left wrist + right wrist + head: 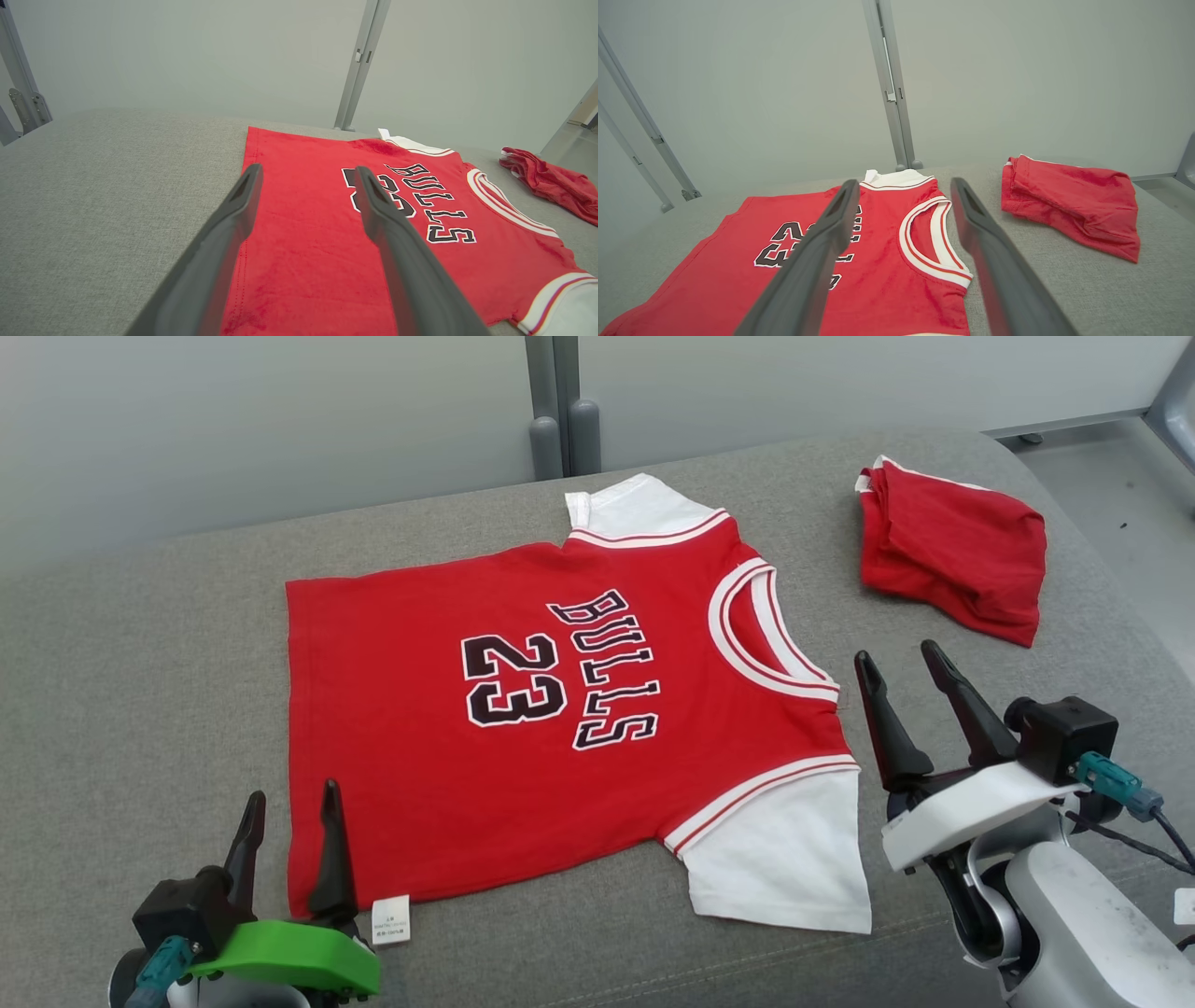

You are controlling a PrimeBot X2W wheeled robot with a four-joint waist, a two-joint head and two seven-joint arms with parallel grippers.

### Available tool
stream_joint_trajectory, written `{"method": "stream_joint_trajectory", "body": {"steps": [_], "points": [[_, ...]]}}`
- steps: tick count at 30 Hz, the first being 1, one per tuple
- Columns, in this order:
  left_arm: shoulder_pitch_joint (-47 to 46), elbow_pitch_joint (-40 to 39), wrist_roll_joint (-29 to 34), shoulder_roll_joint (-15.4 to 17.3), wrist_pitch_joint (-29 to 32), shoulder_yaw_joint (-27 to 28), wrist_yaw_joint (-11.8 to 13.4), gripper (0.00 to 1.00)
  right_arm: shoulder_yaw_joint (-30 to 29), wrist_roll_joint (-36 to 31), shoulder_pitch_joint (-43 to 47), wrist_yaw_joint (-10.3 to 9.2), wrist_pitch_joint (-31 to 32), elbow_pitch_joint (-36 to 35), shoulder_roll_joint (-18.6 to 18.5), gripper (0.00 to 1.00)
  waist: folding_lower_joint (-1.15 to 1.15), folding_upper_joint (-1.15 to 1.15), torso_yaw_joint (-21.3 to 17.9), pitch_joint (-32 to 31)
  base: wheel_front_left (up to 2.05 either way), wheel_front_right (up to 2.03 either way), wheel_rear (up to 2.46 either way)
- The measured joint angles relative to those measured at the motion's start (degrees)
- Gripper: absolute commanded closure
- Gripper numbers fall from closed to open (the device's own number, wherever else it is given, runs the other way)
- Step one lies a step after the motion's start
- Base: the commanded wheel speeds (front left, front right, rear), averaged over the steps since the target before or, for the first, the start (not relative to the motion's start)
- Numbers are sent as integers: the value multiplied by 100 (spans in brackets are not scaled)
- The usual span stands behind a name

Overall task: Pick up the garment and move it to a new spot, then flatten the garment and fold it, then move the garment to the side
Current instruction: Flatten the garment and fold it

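Note:
A red jersey-style garment [401, 728] with white sleeves and "BULLS 23" on it lies spread flat on the grey cushion, neck to the right. It also shows in the left wrist view [317, 242] and the right wrist view [887, 289]. My left gripper [291, 800] stands open at the garment's lower left corner, its right finger over the hem beside a white care label [390, 920]. At the garment's right side, by the collar and near sleeve, my right gripper [898, 659] is open too. Neither holds anything.
A second red cloth [952, 549], folded and rumpled, lies at the far right of the grey cushion [149, 653]. A pale wall with metal posts [558, 406] stands behind. The cushion's right edge drops to the floor [1120, 495].

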Motion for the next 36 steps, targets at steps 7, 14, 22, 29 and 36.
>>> {"method": "stream_joint_trajectory", "body": {"steps": [7, 14, 22, 29, 36], "points": [[5, -43, 34, -35, 0, 1, 22, 0, 0, -4, 57, -23, 0, 41, 121, 0, 0, 0, 10, -3, 0, 0, 0], [74, -73, 34, -45, 0, 9, 35, 0, -81, -45, 75, -23, 0, 51, 143, 0, 0, 0, 27, 21, 0, 0, 0], [155, 26, 33, -49, 0, 16, 47, 0, -138, -54, 168, -23, 0, 129, 154, 0, 0, 0, 34, 55, 0, 0, 0], [456, 376, -89, -52, 256, 26, 47, 0, -75, -41, 504, 12, -1, 371, 145, 0, 0, 0, 44, 118, 0, 0, 0], [605, 821, -936, -73, 538, 277, 43, 0, -47, 4, 558, 131, -1, 517, 134, 0, 0, 0, 15, 308, 0, 0, 0]]}}
